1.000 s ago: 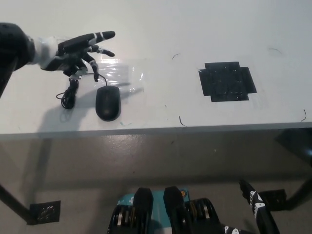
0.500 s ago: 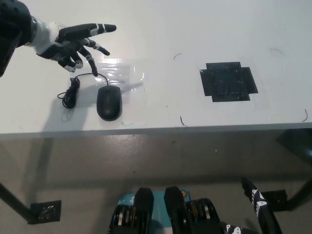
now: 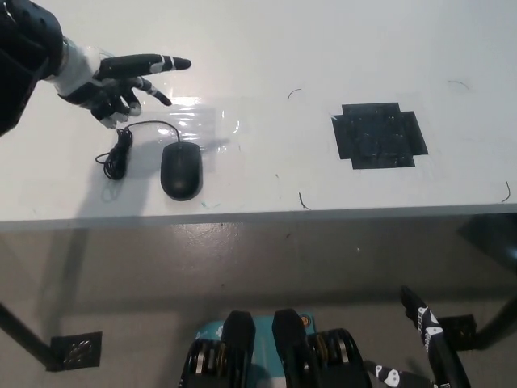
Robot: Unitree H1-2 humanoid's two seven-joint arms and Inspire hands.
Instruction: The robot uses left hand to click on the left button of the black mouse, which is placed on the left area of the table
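In the head view, the left robot hand (image 3: pixel 109 81) hangs above the far left part of the white table (image 3: pixel 266 48), up and to the left of the black mouse (image 3: pixel 180 170). One finger stretches out straight toward picture right, while the others curl partly under the palm, so the hand is part open, half in a pointing pose. It holds nothing and touches neither the mouse nor its cable (image 3: pixel 121 149); the hand appears to float clear of the table surface, though from this steep angle its height over the table is hard to judge.

The black mouse lies on the left area of the table, near the front edge, with its long axis running roughly front to back. Its cable leaves the far end, arcs left and gathers in a small loose bundle just beside the mouse on the left. A shiny patch of clear tape or film (image 3: pixel 202 117) sits on the table just beyond the mouse. Well apart to the right is a black square patch (image 3: pixel 377 135) stuck flat on the tabletop.

The right robot hand (image 3: pixel 426 331) rests low at the bottom right, below the table edge; only a small part shows, and I cannot tell its finger state.
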